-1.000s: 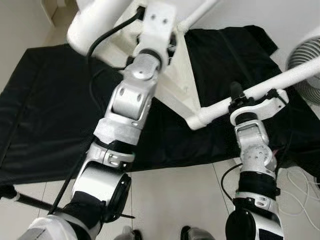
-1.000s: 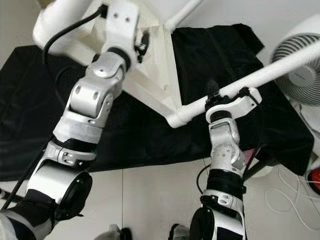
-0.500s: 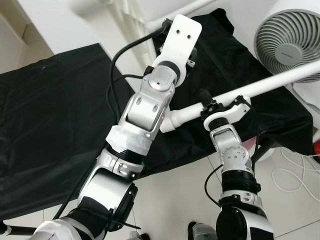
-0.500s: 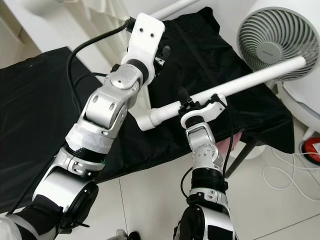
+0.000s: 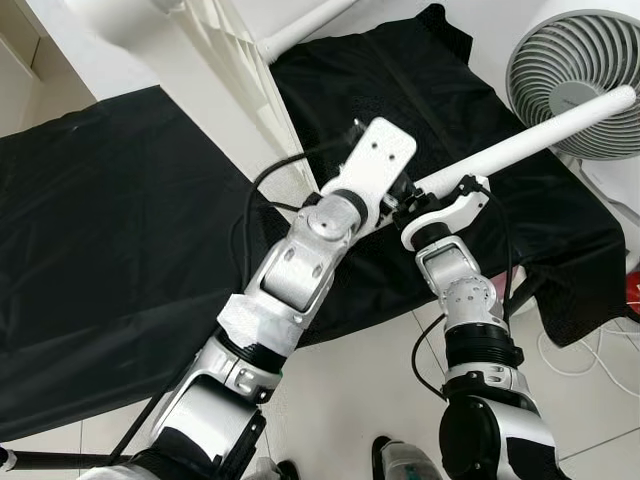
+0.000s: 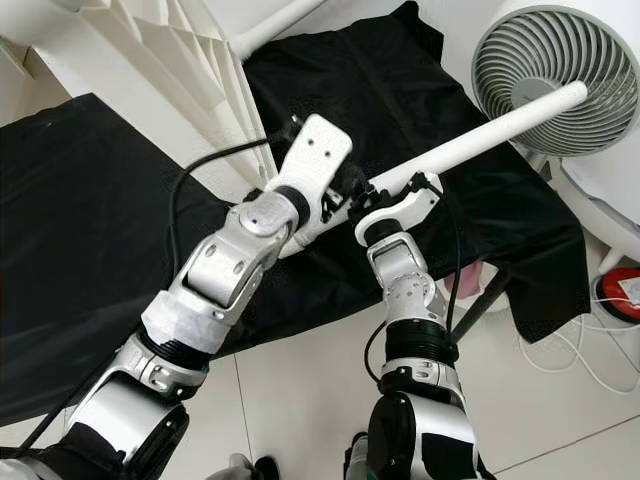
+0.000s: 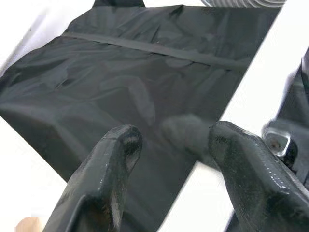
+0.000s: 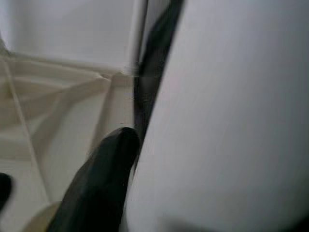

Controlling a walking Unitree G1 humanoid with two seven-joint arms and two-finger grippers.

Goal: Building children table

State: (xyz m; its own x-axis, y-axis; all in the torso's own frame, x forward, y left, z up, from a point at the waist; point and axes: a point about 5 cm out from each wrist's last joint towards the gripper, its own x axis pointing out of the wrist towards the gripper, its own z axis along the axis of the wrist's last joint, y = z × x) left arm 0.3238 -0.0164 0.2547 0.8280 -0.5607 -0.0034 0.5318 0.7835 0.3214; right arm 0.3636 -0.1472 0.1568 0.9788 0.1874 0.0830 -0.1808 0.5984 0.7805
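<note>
Smooth white round table leg (image 5: 540,131) slanting up over crumpled black cloth (image 5: 120,250), far end crossing the fan (image 5: 580,80) grille. Right gripper (image 5: 425,205) clamped on the leg near its lower end, one black finger (image 8: 96,188) flat against the tube. Left gripper (image 7: 169,169) just beside it, fingers (image 7: 111,164) spread, nothing between, hovering over glossy cloth. Ribbed white tabletop (image 6: 190,90) underside tilted behind. Bare tiled floor (image 5: 350,390) near the cloth's front edge.
</note>
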